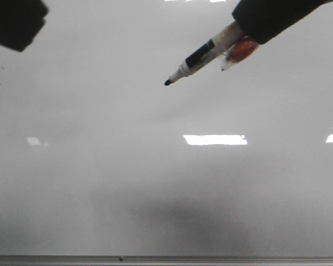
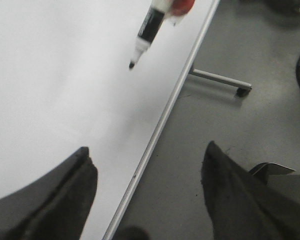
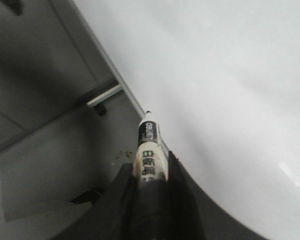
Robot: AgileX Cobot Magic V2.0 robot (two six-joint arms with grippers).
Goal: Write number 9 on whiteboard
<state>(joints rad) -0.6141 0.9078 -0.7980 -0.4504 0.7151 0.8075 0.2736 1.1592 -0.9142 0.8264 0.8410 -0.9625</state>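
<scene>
Holding a marker (image 1: 202, 55) clamped in the right gripper (image 3: 151, 172), tip poised above the bare whiteboard (image 1: 155, 183), no 9 drawn yet; left gripper (image 2: 147, 172) gapes empty. Next, I judge: lower the tip onto the board and start the loop

Glossy pale grey-white whiteboard (image 1: 100, 166) fills the front view, shading from light grey up top to a darker, smoky grey lower down, with bright white rectangular reflections across it and a thin grey metal frame strip along its edge. The slim white-bodied marker pen (image 1: 202, 55) shows a black band, a black tip, and an orange-red patch by its upper end. In the right wrist view its cream label carries black printed characters. Matte black right gripper (image 3: 151, 172) around it; matte black left gripper (image 2: 145, 195) too. Dull grey floor (image 2: 250, 125) beyond.
</scene>
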